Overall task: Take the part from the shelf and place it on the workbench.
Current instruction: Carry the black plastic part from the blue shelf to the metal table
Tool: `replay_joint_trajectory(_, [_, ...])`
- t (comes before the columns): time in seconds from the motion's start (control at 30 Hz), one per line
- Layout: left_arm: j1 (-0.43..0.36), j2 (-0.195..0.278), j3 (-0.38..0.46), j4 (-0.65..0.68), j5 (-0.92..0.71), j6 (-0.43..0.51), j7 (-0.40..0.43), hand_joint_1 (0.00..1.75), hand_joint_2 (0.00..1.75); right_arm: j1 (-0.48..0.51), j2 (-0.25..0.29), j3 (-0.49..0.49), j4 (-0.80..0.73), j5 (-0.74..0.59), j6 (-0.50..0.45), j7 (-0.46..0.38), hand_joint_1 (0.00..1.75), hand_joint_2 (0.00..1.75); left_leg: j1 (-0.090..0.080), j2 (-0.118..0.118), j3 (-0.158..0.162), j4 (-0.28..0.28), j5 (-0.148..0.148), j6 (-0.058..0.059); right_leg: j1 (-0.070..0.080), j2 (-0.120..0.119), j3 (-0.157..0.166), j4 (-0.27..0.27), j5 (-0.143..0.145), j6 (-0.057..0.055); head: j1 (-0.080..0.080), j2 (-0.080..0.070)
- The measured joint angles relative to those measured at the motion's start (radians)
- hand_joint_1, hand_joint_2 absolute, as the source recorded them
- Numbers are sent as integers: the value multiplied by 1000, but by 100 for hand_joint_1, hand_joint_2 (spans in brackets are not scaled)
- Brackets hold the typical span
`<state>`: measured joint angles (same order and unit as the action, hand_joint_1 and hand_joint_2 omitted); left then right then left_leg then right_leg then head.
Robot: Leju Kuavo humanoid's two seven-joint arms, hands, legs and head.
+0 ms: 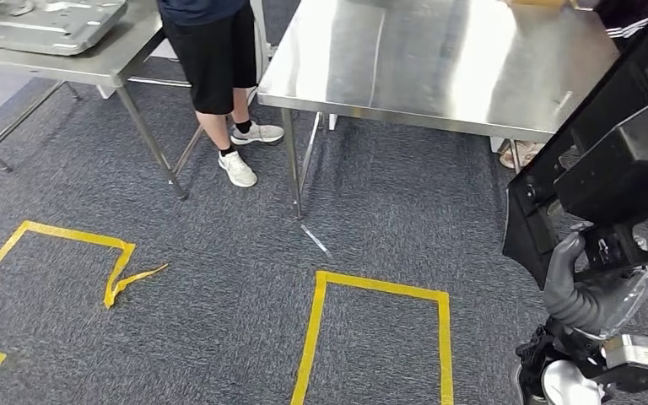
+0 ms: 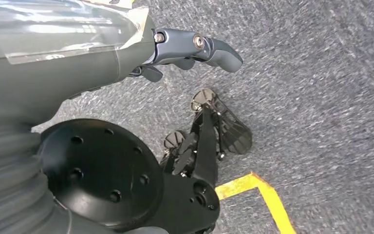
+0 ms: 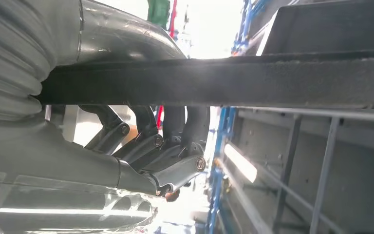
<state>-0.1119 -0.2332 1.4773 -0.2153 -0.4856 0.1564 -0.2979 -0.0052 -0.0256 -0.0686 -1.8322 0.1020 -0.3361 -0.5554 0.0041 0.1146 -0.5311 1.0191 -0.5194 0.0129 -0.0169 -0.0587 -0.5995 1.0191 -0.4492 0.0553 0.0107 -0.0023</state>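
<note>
The right hand grips the black part, fingers wrapped around its edge; left hand hangs empty.

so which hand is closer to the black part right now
Right. The right hand grips the black part, its fingers curled around the edge. The left hand hangs over the carpet, holding nothing.
</note>
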Motion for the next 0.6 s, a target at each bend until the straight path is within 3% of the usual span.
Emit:
replay_joint_trajectory(0.07, [-3, 0, -2, 0, 0, 0, 0, 0, 175, -1, 0, 0, 0, 1, 0, 0, 175, 175, 6, -33, -8, 26, -23, -11, -9, 26, 0, -3, 5, -15, -3, 0])
replay_joint_trajectory(0.13, [-4, 0, -3, 1, -1, 0, 0, 0, 175, -3, 1, 2, 0, 1, 0, 0, 175, 175, 10, -93, -57, 129, -81, -17, -14, 48, 0, -5, 7, -29, -7, 0])
replay_joint_trajectory(0.2, [-1, 0, -4, 1, -1, 2, 1, 0, 175, -4, 2, 4, 1, 1, 1, 0, 175, 175, 10, -115, -121, 256, -132, -18, -11, 74, -2, -4, 7, -37, -8, 0])
replay_joint_trajectory(0.23, [1, 0, -4, 1, -1, 2, 1, 0, 175, -4, 3, 6, 2, 1, 1, 0, 175, 175, 10, -117, -138, 282, -131, -19, -10, 89, -2, -4, 7, -37, -8, 0])
replay_joint_trajectory(0.27, [2, 1, -4, 1, -1, 3, 1, 0, 175, -4, 3, 7, 3, 1, 1, 0, 175, 175, 11, -118, -137, 270, -110, -18, -9, 104, -2, -3, 7, -37, -8, 0])
replay_joint_trajectory(0.3, [2, 1, -4, 1, -1, 3, 1, 0, 175, -4, 4, 8, 3, 1, 1, 0, 175, 175, 12, -122, -117, 221, -75, -16, -10, 118, 0, -3, 7, -37, -8, 0])
replay_joint_trajectory(0.37, [2, 1, -4, 1, -1, 3, 1, 0, 175, -5, 5, 9, 3, 1, 1, 0, 175, 175, 18, -168, -59, 87, -9, -12, -8, 143, -1, 0, 8, -32, -8, 0])
replay_joint_trajectory(0.43, [2, 2, -5, 1, -1, 3, 1, 0, 175, -6, 6, 10, 3, 1, 1, 0, 175, 175, 18, -207, -30, 17, 9, -6, -7, 166, -8, 0, 11, -20, -7, 0])
replay_joint_trajectory(0.5, [2, 2, -6, 2, -1, 4, 1, 0, 175, -6, 6, 11, 3, 1, 1, 0, 175, 175, 11, -192, -25, 10, 9, 6, -9, 190, -18, -4, 18, -4, -7, 0])
replay_joint_trajectory(0.53, [1, 2, -7, 2, -1, 4, 1, 0, 175, -4, 5, 11, 3, 1, 1, 0, 175, 175, 10, -179, -21, 6, 12, 14, -10, 186, -24, -1, 18, 2, -7, 0])
replay_joint_trajectory(0.6, [0, 2, -9, 3, -1, 2, 1, 0, 175, -7, 3, 12, 3, 1, 1, 0, 175, 175, 11, -149, -12, -5, 20, 29, -7, 140, -55, 51, -6, 4, -1, 0])
